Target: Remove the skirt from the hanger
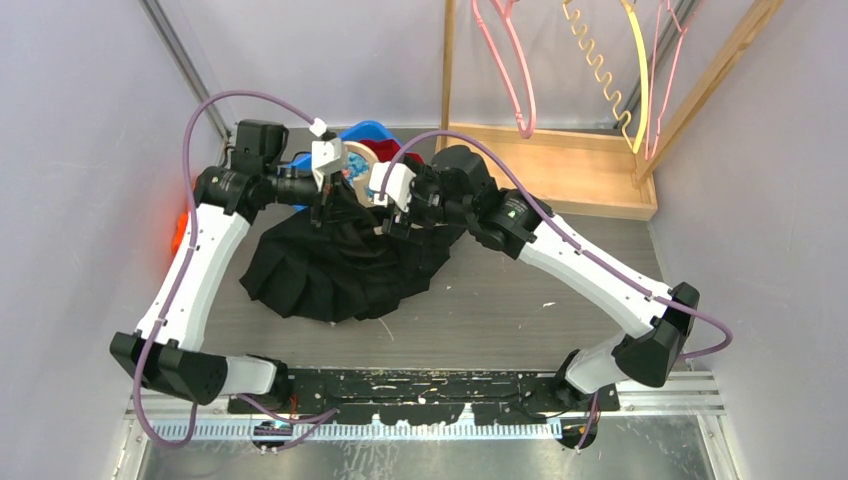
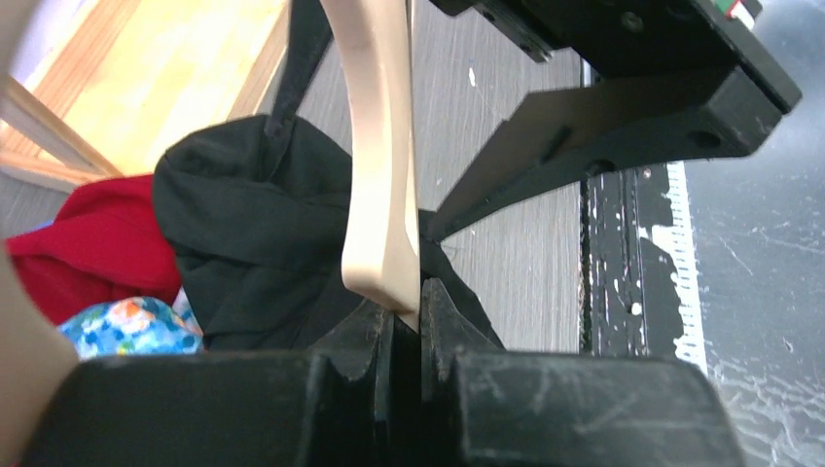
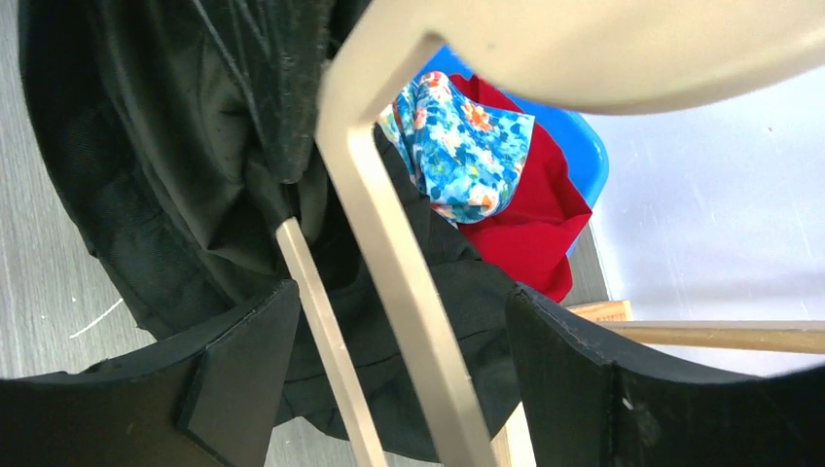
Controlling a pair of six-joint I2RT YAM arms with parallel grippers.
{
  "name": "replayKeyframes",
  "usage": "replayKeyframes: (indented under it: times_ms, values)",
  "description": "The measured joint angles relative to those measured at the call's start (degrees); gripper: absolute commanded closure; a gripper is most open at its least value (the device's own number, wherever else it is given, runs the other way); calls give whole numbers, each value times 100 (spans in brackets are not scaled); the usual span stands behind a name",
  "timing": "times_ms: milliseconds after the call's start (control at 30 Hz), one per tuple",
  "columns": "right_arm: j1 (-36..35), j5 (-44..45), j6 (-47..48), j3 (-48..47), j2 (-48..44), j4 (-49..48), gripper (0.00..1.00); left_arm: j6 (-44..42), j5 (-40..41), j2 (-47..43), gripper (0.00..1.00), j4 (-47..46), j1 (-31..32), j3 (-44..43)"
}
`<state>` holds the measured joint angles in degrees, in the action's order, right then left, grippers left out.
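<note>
Evidently mid-removal: the left gripper (image 2: 407, 316) is clamped on the cream plastic hanger (image 2: 379, 146), while the right gripper (image 3: 404, 341) gapes open astride its bars. The black pleated fabric skirt (image 1: 330, 265), at frame centre, seems attached; next, pinch the waistband and pull.

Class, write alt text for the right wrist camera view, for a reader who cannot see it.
The right tool stands open around a slanting bar of a cream-coloured hanger. A black fabric skirt hangs bunched on it at the picture's left; behind lie a blue floral cloth and a red cloth in a blue plastic bin.
</note>
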<state>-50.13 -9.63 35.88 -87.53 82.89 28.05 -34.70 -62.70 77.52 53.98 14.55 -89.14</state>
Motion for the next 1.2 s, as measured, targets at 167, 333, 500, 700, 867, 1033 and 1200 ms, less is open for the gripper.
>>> replayKeyframes:
  times_ms: [167,333,500,700,867,1033,1200]
  values:
    - [-11,35,42,-2,0,-4,26,-20,142,-289,100,-20,39,304]
    - [-7,7,55,-11,4,63,52,-33,144,-472,100,-24,96,573]
    - [-37,-50,44,-11,42,79,44,-39,278,-597,100,-28,111,592]
    - [-33,-48,48,-11,87,68,36,-37,420,-656,100,44,181,595]
    - [-26,-83,35,-11,142,72,66,-37,575,-728,100,59,243,649]
    - [-101,-417,81,2,201,385,99,-184,802,-728,100,-50,243,638]
    - [-37,-647,63,-9,201,463,99,-214,868,-726,100,-2,295,612]
